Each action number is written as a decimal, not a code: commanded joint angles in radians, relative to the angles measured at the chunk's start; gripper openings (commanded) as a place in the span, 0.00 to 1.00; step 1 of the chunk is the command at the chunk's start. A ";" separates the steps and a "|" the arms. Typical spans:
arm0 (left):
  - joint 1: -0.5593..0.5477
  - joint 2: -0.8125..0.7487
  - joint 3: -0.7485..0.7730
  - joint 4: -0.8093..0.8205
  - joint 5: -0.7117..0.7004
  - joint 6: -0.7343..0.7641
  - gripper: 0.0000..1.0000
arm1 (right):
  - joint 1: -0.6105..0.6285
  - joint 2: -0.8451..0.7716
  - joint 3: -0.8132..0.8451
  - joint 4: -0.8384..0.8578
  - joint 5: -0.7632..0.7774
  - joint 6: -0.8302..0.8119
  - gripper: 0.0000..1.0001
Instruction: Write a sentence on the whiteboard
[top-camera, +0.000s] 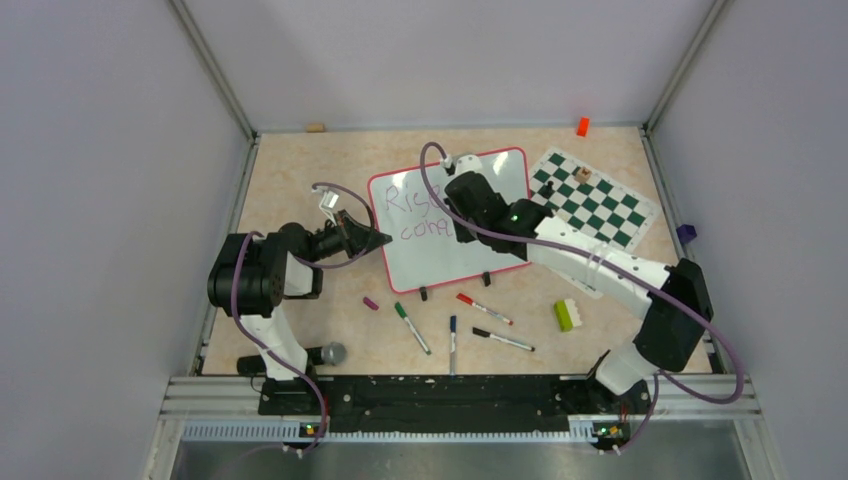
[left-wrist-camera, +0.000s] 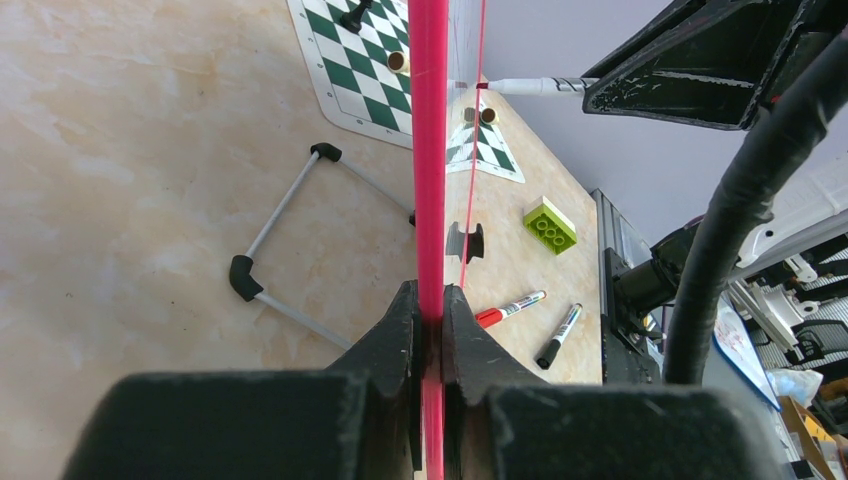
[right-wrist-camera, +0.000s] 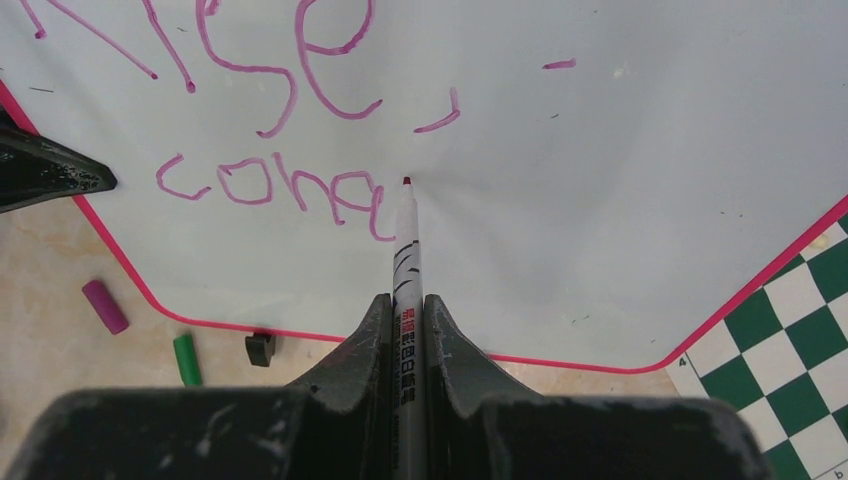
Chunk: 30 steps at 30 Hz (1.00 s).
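Note:
The whiteboard (top-camera: 450, 262) with a red-pink rim stands at the table's middle on two black feet. The sentence (top-camera: 420, 210) in purple reads "Rise," with "conq" below it, and shows closer in the right wrist view (right-wrist-camera: 270, 185). My left gripper (top-camera: 378, 238) is shut on the board's left rim (left-wrist-camera: 430, 150); its jaws (left-wrist-camera: 430, 300) clamp the rim. My right gripper (top-camera: 462, 228) is shut on a white marker (right-wrist-camera: 408, 260), also in the right wrist view (right-wrist-camera: 405, 305). The marker's tip sits at the board just right of the last letter.
A green-and-white chess mat (top-camera: 595, 200) lies right of the board. Red (top-camera: 484, 308), green (top-camera: 411, 327), blue (top-camera: 452, 343) and black (top-camera: 503, 340) markers, a purple cap (top-camera: 370, 302) and a green brick (top-camera: 565, 315) lie in front. Walls close in on three sides.

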<state>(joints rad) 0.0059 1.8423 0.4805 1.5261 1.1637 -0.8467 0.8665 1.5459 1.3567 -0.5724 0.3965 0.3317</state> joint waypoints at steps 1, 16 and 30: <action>-0.012 0.004 0.010 0.093 0.029 0.036 0.00 | -0.014 0.021 0.056 0.039 0.015 -0.015 0.00; -0.012 0.003 0.009 0.094 0.030 0.036 0.00 | -0.014 -0.016 -0.037 0.044 -0.016 0.011 0.00; -0.012 0.003 0.009 0.094 0.029 0.036 0.00 | -0.026 -0.004 -0.008 0.015 0.078 0.016 0.00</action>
<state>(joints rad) 0.0059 1.8423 0.4805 1.5257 1.1625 -0.8471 0.8631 1.5337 1.2911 -0.5629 0.3988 0.3420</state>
